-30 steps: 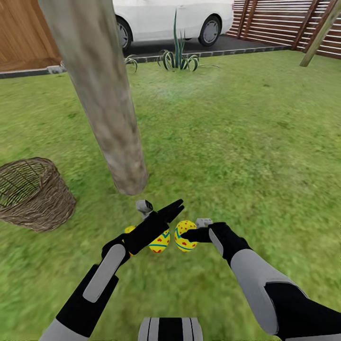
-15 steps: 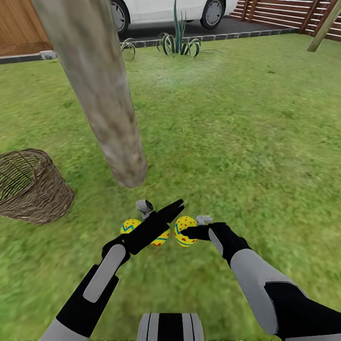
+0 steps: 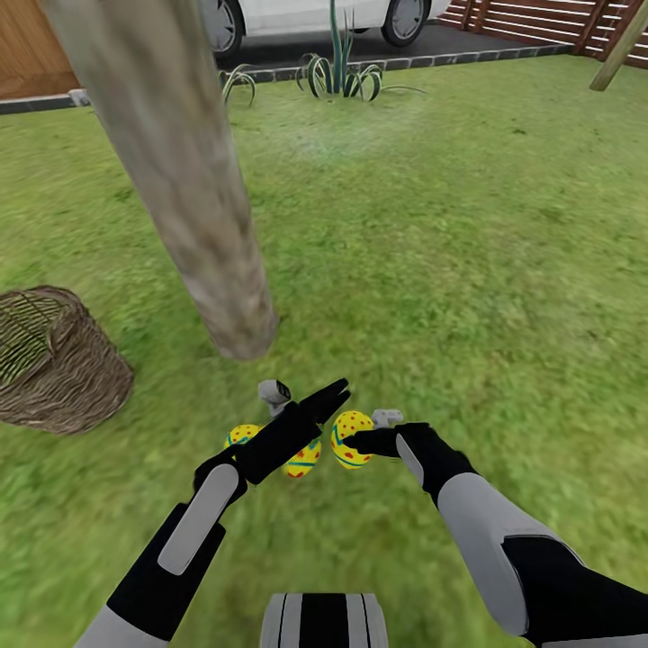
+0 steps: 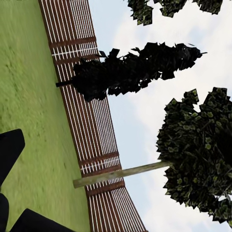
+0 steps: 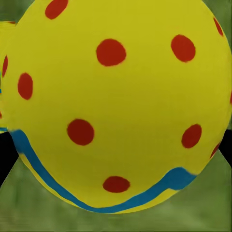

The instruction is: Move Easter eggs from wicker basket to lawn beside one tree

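Lawn point(image 3: 468, 270) | left hand point(image 3: 326, 399) spread, hiding two eggs point(image 3: 303, 460) | right hand point(image 3: 353, 442) pinching egg point(image 3: 347, 432)

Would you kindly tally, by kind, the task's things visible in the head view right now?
Easter eggs: 3
Wicker basket: 1
Tree trunks: 2
Lawn: 1
Total: 7
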You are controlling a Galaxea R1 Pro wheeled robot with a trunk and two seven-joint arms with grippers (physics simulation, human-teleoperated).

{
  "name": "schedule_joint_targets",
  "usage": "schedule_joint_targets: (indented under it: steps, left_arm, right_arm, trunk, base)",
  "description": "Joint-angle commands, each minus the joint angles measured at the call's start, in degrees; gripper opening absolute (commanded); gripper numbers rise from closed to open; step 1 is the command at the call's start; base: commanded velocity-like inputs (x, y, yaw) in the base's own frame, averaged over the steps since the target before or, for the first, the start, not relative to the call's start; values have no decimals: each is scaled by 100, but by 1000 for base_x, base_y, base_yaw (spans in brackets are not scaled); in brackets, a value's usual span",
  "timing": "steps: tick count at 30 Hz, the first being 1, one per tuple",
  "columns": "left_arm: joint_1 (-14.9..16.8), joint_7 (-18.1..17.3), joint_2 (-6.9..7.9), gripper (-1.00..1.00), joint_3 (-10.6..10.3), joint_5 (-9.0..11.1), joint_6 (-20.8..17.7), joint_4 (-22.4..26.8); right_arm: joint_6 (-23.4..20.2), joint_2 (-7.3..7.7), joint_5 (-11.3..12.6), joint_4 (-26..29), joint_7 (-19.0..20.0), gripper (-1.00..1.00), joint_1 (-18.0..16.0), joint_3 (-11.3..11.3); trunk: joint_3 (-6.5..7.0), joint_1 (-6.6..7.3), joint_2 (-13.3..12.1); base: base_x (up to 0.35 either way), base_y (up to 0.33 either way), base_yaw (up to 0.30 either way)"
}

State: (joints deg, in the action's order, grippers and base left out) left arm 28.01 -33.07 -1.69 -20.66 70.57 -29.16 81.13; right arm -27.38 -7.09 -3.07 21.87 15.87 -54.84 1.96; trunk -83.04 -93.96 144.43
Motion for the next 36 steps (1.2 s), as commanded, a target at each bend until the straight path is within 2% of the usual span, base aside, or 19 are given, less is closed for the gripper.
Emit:
schedule_joint_targets:
  steps: [1, 10, 36]
  left_arm:
    - [2, 1, 1, 100, -2, 53, -40, 1]
    - [2, -14, 2, 100, -8, 53, -37, 7]
    - [2, -7, -7, 100, -10, 46, -37, 7]
  right_arm:
    - [-37, 2, -18, 10, 30, -100, -1, 23]
    - [-35, 1, -18, 7, 30, -100, 0, 23]
    - [110, 10, -25, 10, 30, -100, 1, 23]
  trunk:
    - [-4, -3, 1]
    - [-4, -3, 1]
    - [-580, -70, 36]
  base:
    - [211, -4, 0]
    - [18, 0, 0]
    - [0, 0, 0]
